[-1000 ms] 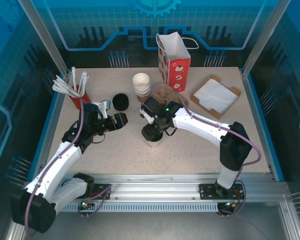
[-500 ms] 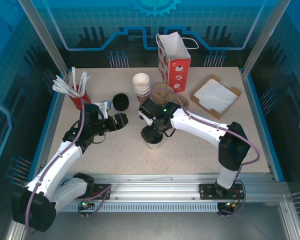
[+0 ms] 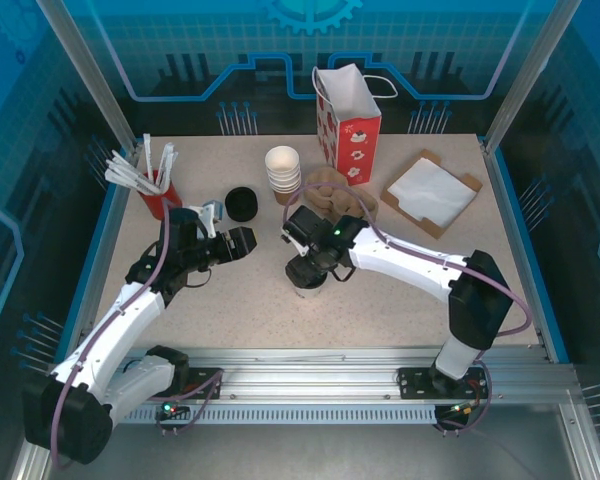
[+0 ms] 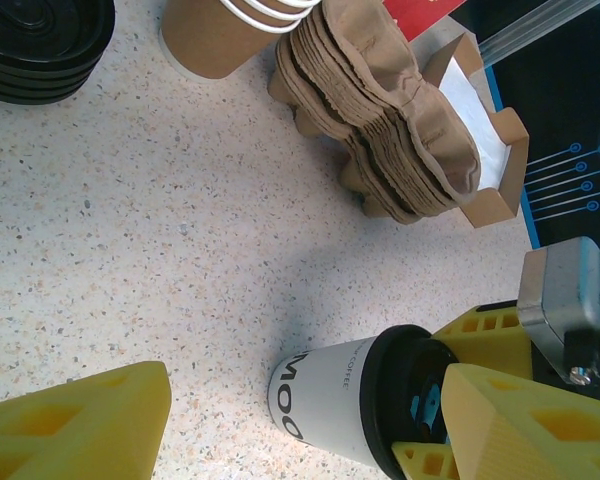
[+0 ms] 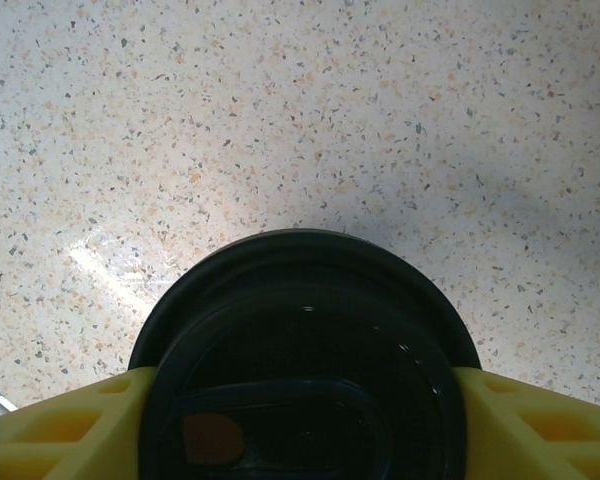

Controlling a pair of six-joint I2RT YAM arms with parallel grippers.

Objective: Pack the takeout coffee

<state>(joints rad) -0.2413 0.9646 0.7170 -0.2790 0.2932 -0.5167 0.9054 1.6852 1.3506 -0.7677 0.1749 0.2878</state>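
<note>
The takeout coffee (image 3: 305, 278) is a white paper cup with a black lid, standing upright mid-table. My right gripper (image 3: 309, 266) comes down on it from above. In the right wrist view the lid (image 5: 305, 340) sits between the yellow fingers (image 5: 70, 425), which press its rim on both sides. My left gripper (image 3: 242, 242) hovers left of the cup, apart from it, jaws open and empty. The left wrist view looks across at the cup (image 4: 325, 395) and the right arm's fingers at its lid.
A red paper bag (image 3: 348, 120) stands open at the back. In front of it are a stack of lidless cups (image 3: 283, 170), black lids (image 3: 241, 203), brown cup carriers (image 3: 336, 194) and a napkin tray (image 3: 430, 192). A red stirrer holder (image 3: 152, 190) is at back left.
My right gripper has shifted slightly over the cup and its jaws have narrowed onto the lid. The left arm has not moved.
</note>
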